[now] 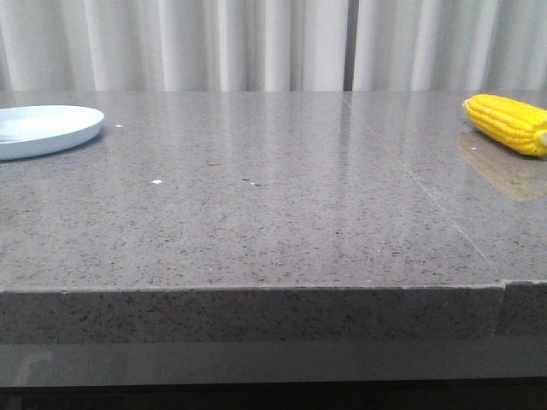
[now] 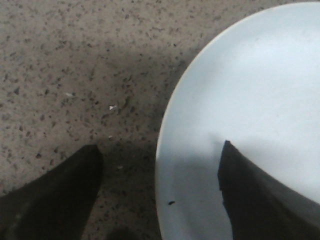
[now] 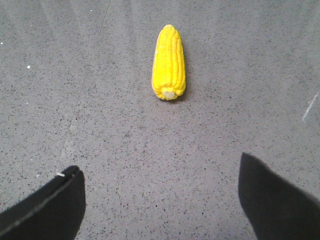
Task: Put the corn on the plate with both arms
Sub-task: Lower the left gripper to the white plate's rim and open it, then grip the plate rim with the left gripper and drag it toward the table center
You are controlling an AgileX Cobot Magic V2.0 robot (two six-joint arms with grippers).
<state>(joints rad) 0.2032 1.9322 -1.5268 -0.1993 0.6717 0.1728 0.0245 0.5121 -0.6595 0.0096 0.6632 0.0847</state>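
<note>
Front view shows the grey speckled stone table (image 1: 256,213) with the pale blue-white plate (image 1: 43,128) at its far left edge and the yellow corn cob (image 1: 506,122) lying at the far right, the two well apart; neither arm appears in this view. White curtains (image 1: 256,43) hang behind the table, and a seam line (image 1: 410,184) runs across the top between plate and corn. In the left wrist view the left gripper (image 2: 160,170) is spread wide with nothing between its dark fingers (image 2: 60,195), one over bare table and the other over the plate's rim (image 2: 165,150). In the right wrist view the right gripper (image 3: 160,190) is likewise wide apart and holds nothing, with the corn (image 3: 169,62) lying ahead of it, pale stub end toward the fingers, and nothing between them.
</note>
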